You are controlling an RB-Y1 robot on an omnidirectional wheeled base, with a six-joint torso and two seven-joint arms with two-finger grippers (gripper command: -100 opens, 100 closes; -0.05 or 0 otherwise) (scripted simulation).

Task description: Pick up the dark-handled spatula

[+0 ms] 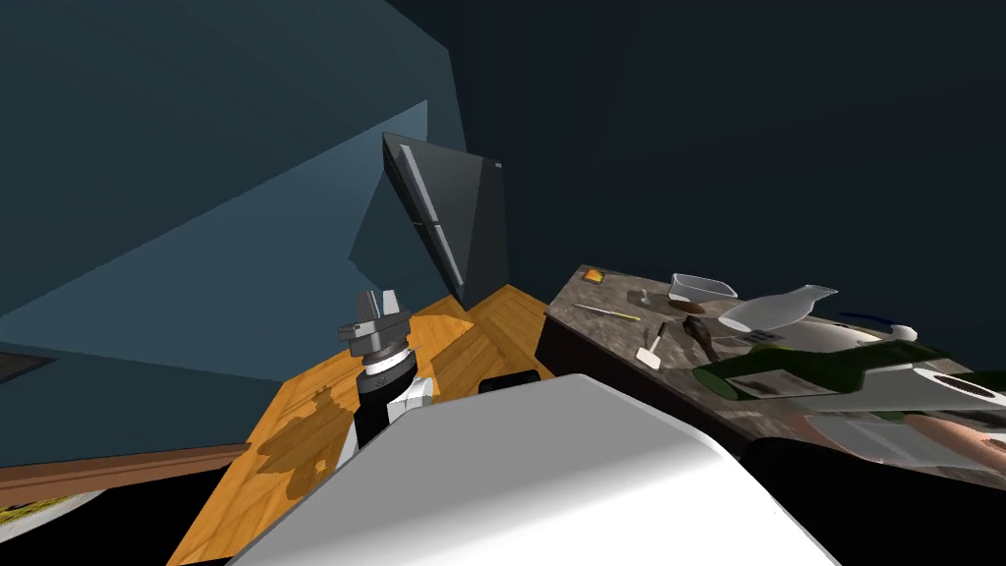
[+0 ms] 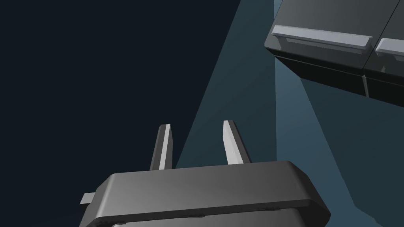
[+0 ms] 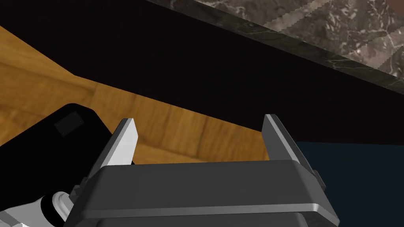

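The dark-handled spatula [image 1: 651,347] lies flat on the marbled countertop [image 1: 609,339] to my right, its white blade towards me. My left gripper [image 1: 381,303] is raised over the wooden floor, well left of the counter. In the left wrist view the left gripper [image 2: 196,125] is open with a narrow gap and nothing between its fingers. My right gripper [image 3: 199,120] is open wide and empty. It is out beside the counter, above the level of the marbled edge [image 3: 315,23].
On the counter near the spatula lie a thin utensil [image 1: 607,311], a clear jug [image 1: 699,288], a white vase [image 1: 776,310], a dark brown object [image 1: 699,329] and a green bottle [image 1: 796,371]. A dark cabinet with grey handles [image 1: 452,216] [image 2: 335,43] stands ahead. Wooden floor [image 1: 295,442] lies on the left.
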